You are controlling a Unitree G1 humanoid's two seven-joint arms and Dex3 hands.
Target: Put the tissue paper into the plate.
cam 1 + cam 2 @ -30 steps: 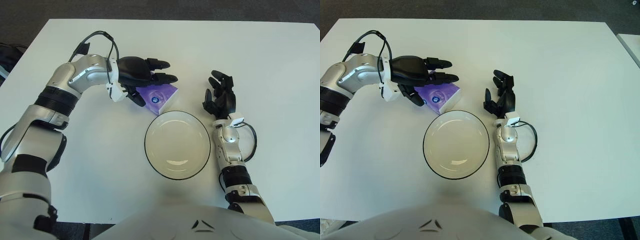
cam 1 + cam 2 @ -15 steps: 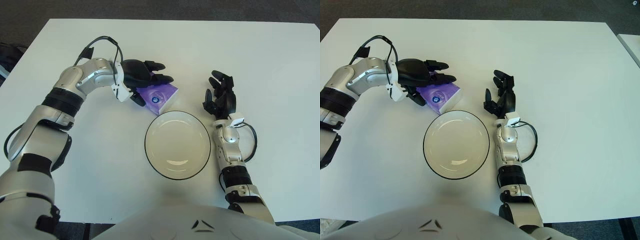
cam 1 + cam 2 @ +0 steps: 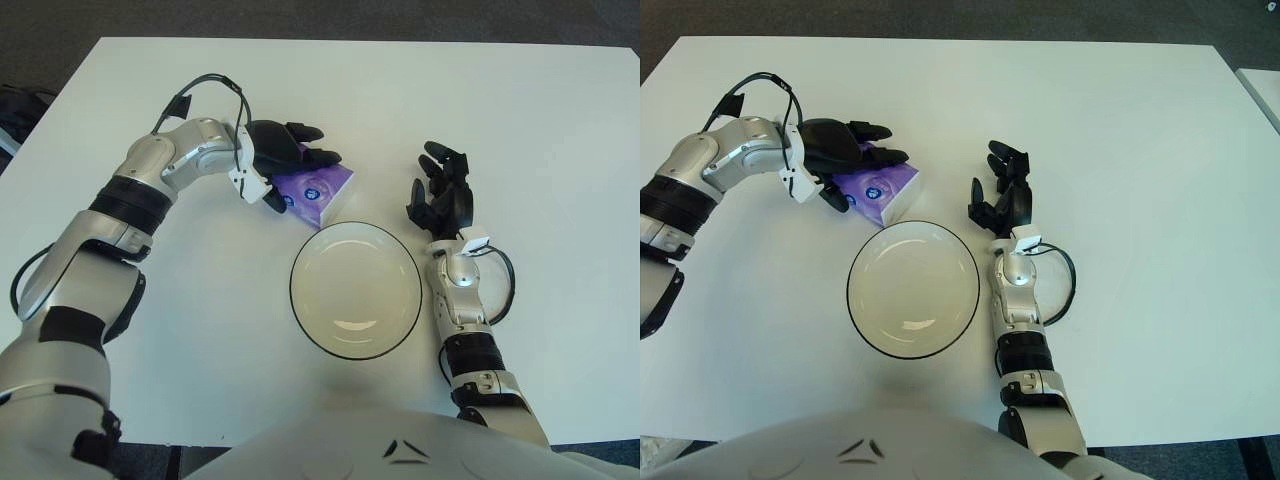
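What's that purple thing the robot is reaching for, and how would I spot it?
Start at the round black-rimmed plate in the middle of the white table. Just beyond its far left edge lies the tissue pack, a small flat packet, with the black left hand draped over it. It is the only purple thing there.

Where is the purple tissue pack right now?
The tissue pack lies on the table, just behind the plate on its left side, under the left hand.
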